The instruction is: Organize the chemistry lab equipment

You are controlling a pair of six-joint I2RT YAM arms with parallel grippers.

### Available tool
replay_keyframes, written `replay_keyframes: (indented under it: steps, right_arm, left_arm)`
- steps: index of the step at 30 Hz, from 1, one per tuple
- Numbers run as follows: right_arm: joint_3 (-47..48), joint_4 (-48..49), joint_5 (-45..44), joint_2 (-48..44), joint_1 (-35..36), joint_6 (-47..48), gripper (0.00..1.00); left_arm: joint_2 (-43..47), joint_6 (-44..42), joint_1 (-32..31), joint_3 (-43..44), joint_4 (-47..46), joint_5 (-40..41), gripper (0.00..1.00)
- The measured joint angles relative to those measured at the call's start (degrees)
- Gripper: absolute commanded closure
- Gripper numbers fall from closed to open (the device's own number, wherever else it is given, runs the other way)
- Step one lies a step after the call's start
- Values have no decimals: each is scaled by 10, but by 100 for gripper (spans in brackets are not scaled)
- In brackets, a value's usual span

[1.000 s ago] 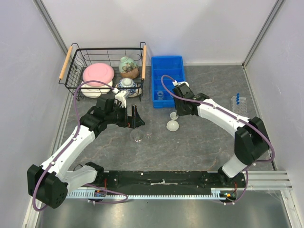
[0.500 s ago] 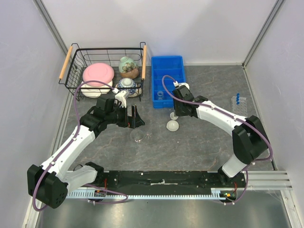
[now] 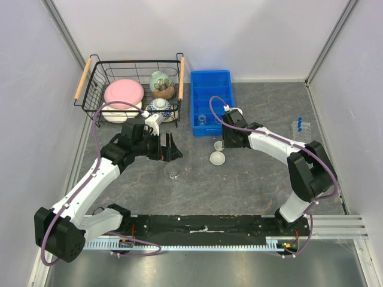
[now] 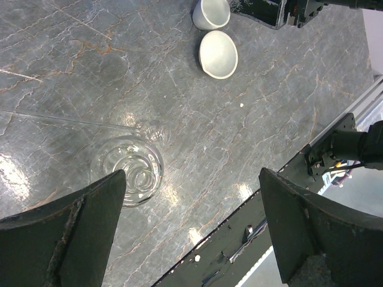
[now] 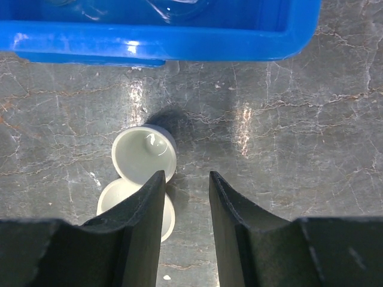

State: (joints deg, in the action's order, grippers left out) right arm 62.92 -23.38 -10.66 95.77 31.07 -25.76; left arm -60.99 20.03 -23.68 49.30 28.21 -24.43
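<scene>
A clear round flask [image 3: 174, 171] stands on the table just in front of my left gripper [image 3: 170, 148], which is wide open and empty. In the left wrist view the flask [image 4: 127, 169] sits by the left fingertip [image 4: 102, 197]. Two small white dishes [image 3: 217, 158] lie side by side below the blue bin [image 3: 210, 101]. My right gripper [image 5: 187, 179] hovers just right of them, jaws partly open with bare table between. Its left finger [image 5: 134, 221] overlaps the nearer dish [image 5: 122, 194]; the deeper dish [image 5: 145, 156] touches it. Another flask [image 3: 201, 118] is in the bin. Blue-capped tubes [image 3: 301, 127] stand at the right.
A wire basket [image 3: 96, 89] at the back left holds pink, white and patterned crockery. A thin clear rod [image 4: 66, 119] lies on the table beside the flask. The mounting rail [image 3: 203, 224] runs along the near edge.
The right wrist has moved down slightly. The left arm and the flask have not moved.
</scene>
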Motion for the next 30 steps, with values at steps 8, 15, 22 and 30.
replay_keyframes:
  steps: [8,15,22,30]
  right_arm:
    - [-17,31,25,21,-15,-9,58]
    - [-23,56,47,35,-19,-17,63]
    - [-25,73,59,47,-20,-26,100]
    - [-25,66,52,44,-20,-27,100]
  left_arm:
    - [0,0,0,0,0,0,1]
    - [0,0,0,0,0,0,1]
    - [0,0,0,0,0,0,1]
    - [0,0,0,0,0,0,1]
